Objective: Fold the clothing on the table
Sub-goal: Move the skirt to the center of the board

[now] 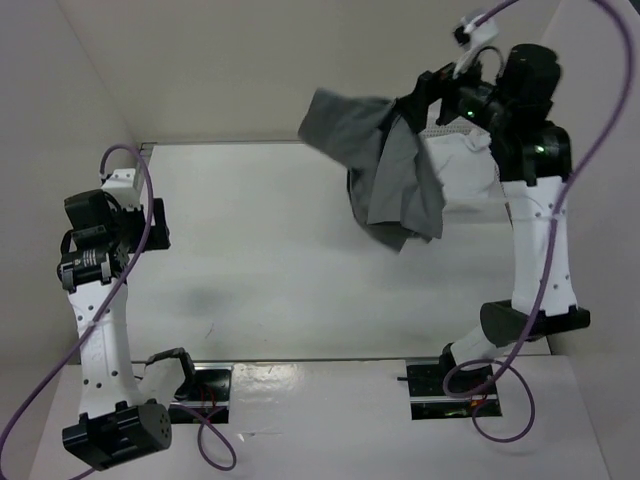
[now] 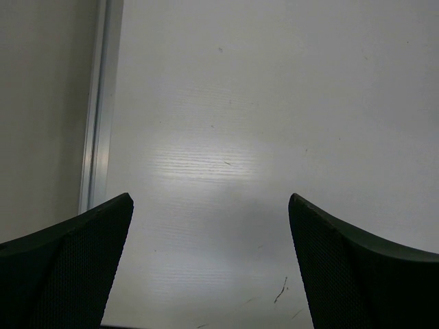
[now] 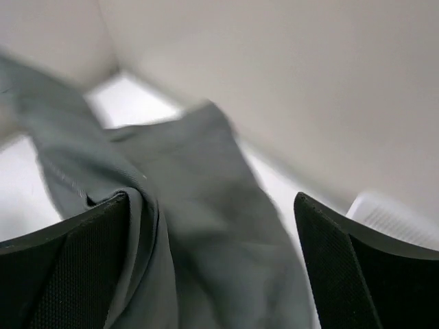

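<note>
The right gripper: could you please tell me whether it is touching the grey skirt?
Touching. In the right wrist view the skirt bunches against one finger of the right gripper, whose jaws stand wide open.

My count: two garments, one table, one basket, two of each robot part.

I count one grey skirt [image 1: 390,160], up off the surface over the far right part of the one white table [image 1: 280,250]. One white lattice basket [image 1: 438,128] with a white garment in it sits at the table's far right corner, and I see only part of it behind the arm. There are two arms at the near edge, the left arm [image 1: 100,330] and the right arm [image 1: 540,250]. They carry two grippers, the left gripper [image 2: 209,202] and the right gripper [image 3: 211,199]. My wrist views show four black fingers [image 2: 68,267], two per gripper. There are two purple cables, the left cable [image 1: 150,195] and the right cable [image 1: 610,115].
</note>
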